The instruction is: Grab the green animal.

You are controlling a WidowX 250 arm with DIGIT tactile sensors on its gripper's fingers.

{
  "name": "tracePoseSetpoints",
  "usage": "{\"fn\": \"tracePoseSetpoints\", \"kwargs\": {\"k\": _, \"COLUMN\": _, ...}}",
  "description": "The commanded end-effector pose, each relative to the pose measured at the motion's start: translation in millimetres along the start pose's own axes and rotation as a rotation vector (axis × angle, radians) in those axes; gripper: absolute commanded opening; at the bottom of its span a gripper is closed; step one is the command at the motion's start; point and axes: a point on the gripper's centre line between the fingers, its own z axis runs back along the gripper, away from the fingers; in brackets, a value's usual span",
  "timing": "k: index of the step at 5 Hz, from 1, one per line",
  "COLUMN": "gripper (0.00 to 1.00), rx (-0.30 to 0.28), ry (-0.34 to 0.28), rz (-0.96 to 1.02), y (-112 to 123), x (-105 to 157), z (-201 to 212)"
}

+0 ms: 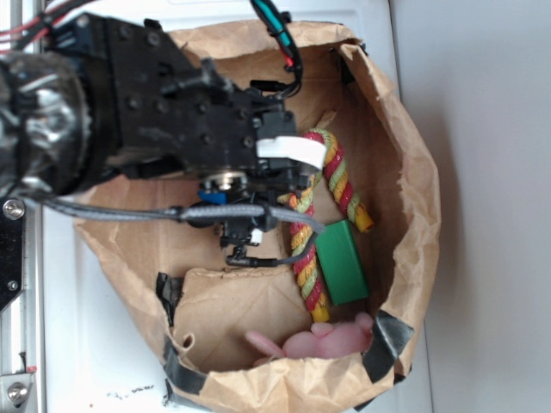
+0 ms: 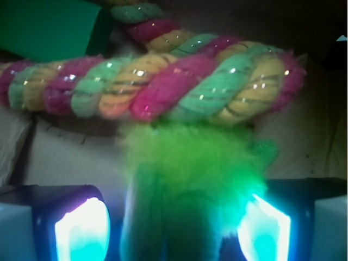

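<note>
Now, gripper (image 2: 173,228): jaws sitting open around the green animal (image 2: 190,179), not clenched.
Risk: fingers closing may be snagging the twisted rope (image 2: 163,81) touching its fur.

Arm (image 1: 172,112) over paper-lined bin (image 1: 405,172)

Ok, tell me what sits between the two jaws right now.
The green animal, its fuzzy lime body filling the gap between the lit jaws, just short of the twisted rope. The wrist view shows it; the exterior view hides it.

White tabletop (image 1: 103,361) — brown paper bag (image 1: 405,163)
</note>
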Motion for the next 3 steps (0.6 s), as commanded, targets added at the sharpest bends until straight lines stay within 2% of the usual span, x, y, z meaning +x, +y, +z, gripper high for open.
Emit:
{"fn": "tracePoseSetpoints", "kwargs": {"k": 1, "gripper": 1.00, "rx": 0.012, "ry": -0.042, "rz": 0.005, "y": -2.4, "x": 26.9, "z": 8.1}}
{"fn": "tracePoseSetpoints", "kwargs": {"k": 2, "gripper": 0.00, "rx": 0.020, "ry": -0.048, "rz": 0.020, "y": -1.5, "x": 25.7, "z": 6.5}}
{"fn": "tracePoseSetpoints", "kwargs": {"k": 3, "gripper": 0.00, "rx": 0.028, "ry": -0.052, "rz": 0.024, "y": 0.0, "x": 25.0, "z": 4.5}}
